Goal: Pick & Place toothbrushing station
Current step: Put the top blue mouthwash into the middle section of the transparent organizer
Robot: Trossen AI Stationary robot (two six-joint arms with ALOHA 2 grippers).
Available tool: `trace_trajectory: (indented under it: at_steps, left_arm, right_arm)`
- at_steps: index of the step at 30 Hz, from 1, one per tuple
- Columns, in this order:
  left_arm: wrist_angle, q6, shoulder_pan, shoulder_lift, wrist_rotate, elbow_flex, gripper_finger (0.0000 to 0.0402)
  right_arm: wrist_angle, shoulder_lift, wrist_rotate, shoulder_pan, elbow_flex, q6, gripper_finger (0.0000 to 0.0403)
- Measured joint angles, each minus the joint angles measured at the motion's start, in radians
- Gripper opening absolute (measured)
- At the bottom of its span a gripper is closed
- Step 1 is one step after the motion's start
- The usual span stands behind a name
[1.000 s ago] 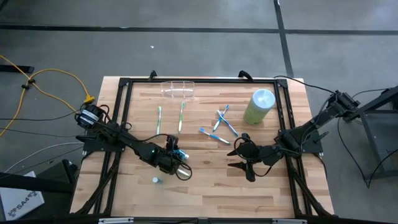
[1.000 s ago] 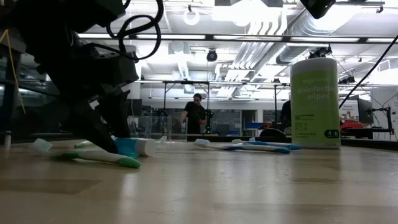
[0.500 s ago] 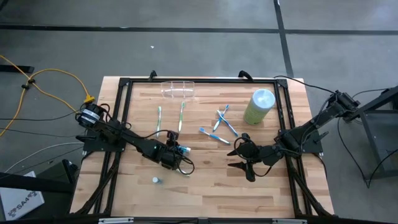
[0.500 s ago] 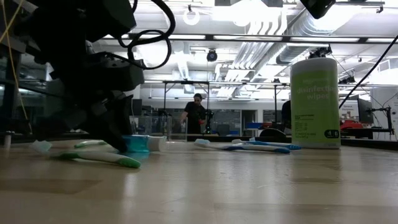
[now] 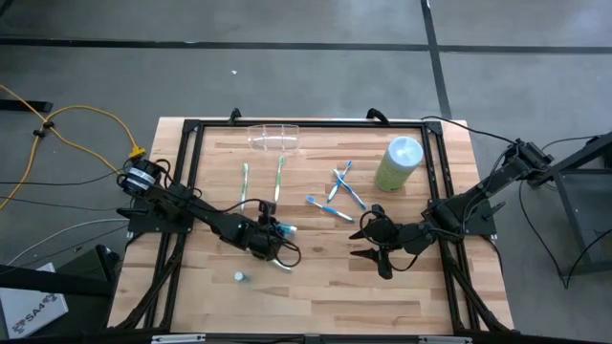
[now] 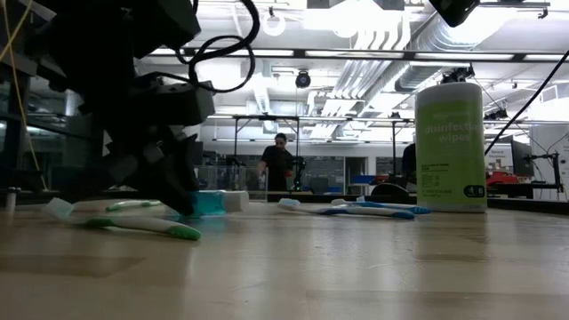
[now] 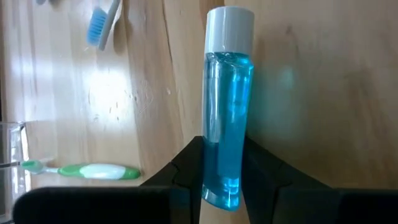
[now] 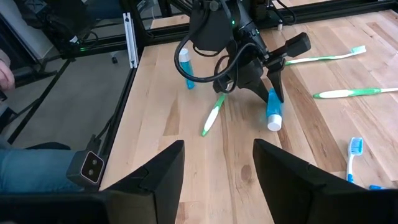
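**Left gripper clamped on a blue bottle**

Left gripper (image 5: 271, 237) lies low near the table's middle, its fingers (image 7: 186, 171) pinching the base of a blue bottle (image 7: 226, 106) with a white cap, lying on the wood. Right gripper (image 5: 375, 241) rests right of centre, jaws spread and empty. Beyond them lie green toothbrushes (image 5: 245, 182) and blue toothbrushes (image 5: 340, 191). Farthest off, the toothbrushing station (image 5: 274, 137) sits at the table's (image 5: 316, 287) far edge, left of the wipes canister (image 5: 399, 162).

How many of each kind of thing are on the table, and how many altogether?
Green toothbrushes: 3
Blue toothbrushes: 3
Blue bottles: 2, one in the left gripper's jaws
Green wipes canister: 1
Clear toothbrushing station: 1
Total: 10
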Motion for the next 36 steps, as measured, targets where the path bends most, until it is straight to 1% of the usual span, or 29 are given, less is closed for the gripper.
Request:
trace_trajectory:
  at_steps: [5, 8, 12, 17, 23, 25, 27, 30, 33, 36]
  left_arm:
    - [0.092, 0.001, -0.008, -0.002, -0.005, 0.001, 0.0074]
    - [0.176, 0.03, -0.022, -0.022, -0.009, 0.002, 0.0074]
    - [0.279, 0.07, -0.036, -0.08, -0.022, 0.002, 0.0074]
    - [0.387, 0.08, -0.039, -0.156, -0.022, 0.004, 0.0074]
    - [0.606, 0.19, -0.048, -0.206, -0.003, 0.004, 0.0074]
    - [0.684, 0.227, -0.053, -0.218, 0.021, 0.004, 0.0074]
    - [0.778, 0.255, -0.053, -0.219, 0.07, 0.004, 0.0074]
    - [0.893, 0.279, -0.057, -0.219, 0.134, 0.004, 0.0074]
    - [0.956, 0.266, -0.058, -0.219, 0.184, 0.005, 0.0074]
    - [1.01, 0.257, -0.058, -0.219, 0.241, 0.005, 0.0074]
  right_arm:
    - [0.0, 0.0, 0.0, 0.0, 0.0, 0.0, 0.0183]
    - [-0.001, 0.0, 0.0, 0.0, 0.0, 0.0, 0.0183]
    - [-0.012, 0.0, 0.0, 0.0, 0.0, 0.001, 0.0183]
    - [-0.039, 0.0, 0.0, 0.0, 0.0, 0.02, 0.0183]
    - [-0.029, 0.048, 0.0, 0.0, 0.0, -0.01, 0.0183]
    - [-0.01, 0.074, 0.0, 0.0, 0.0, -0.02, 0.0183]
    - [0.019, 0.104, 0.007, 0.0, -0.001, -0.054, 0.0183]
    - [0.141, 0.15, 0.01, 0.0, -0.002, -0.144, 0.0183]
    - [0.281, 0.184, 0.006, 0.001, -0.001, -0.248, 0.0183]
    - [0.364, 0.203, 0.014, 0.009, -0.001, -0.348, 0.0183]
